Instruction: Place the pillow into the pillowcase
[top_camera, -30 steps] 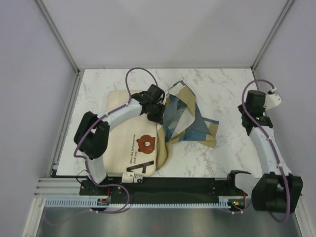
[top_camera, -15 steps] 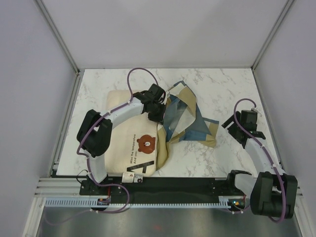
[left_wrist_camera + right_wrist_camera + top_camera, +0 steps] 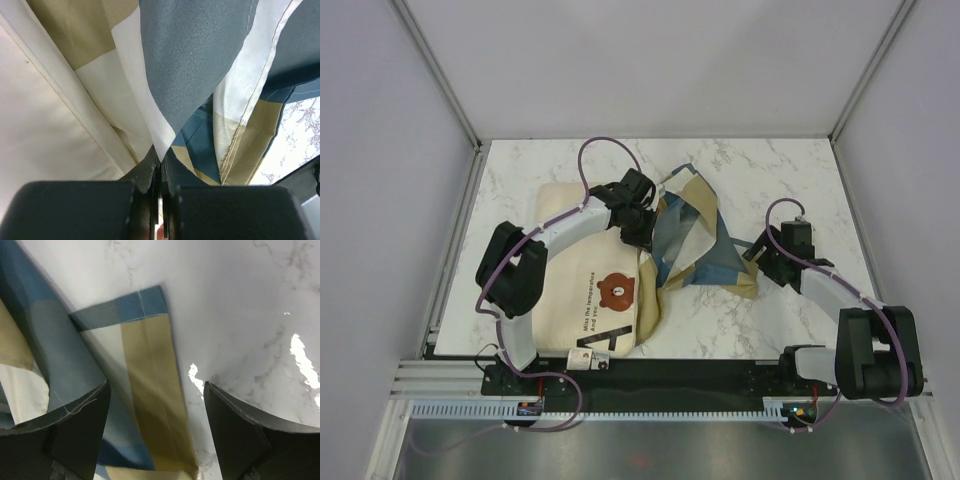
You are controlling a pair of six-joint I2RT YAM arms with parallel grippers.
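The cream pillow (image 3: 582, 290) with its brown bear face lies on the left half of the table. The checked blue, tan and cream pillowcase (image 3: 698, 238) is bunched up against the pillow's right side. My left gripper (image 3: 642, 236) is shut on a fold of the pillowcase (image 3: 200, 65) where it meets the pillow (image 3: 40, 135), with cloth pinched at the tips of that gripper (image 3: 160, 161). My right gripper (image 3: 758, 258) hangs open over the pillowcase's right corner. The tan and blue cloth (image 3: 145, 355) lies flat between its spread jaws (image 3: 156, 390), and neither finger grips it.
The white marble table (image 3: 790, 180) is bare to the right of the pillowcase and along the back. Grey walls stand on three sides, and a metal rail (image 3: 455, 250) runs down the left edge. The arm bases sit on the black bar (image 3: 680, 372) at the near edge.
My right arm has swung in from the far right edge to the pillowcase's right corner, and its jaws have opened. The left arm, pillow and pillowcase have not moved.
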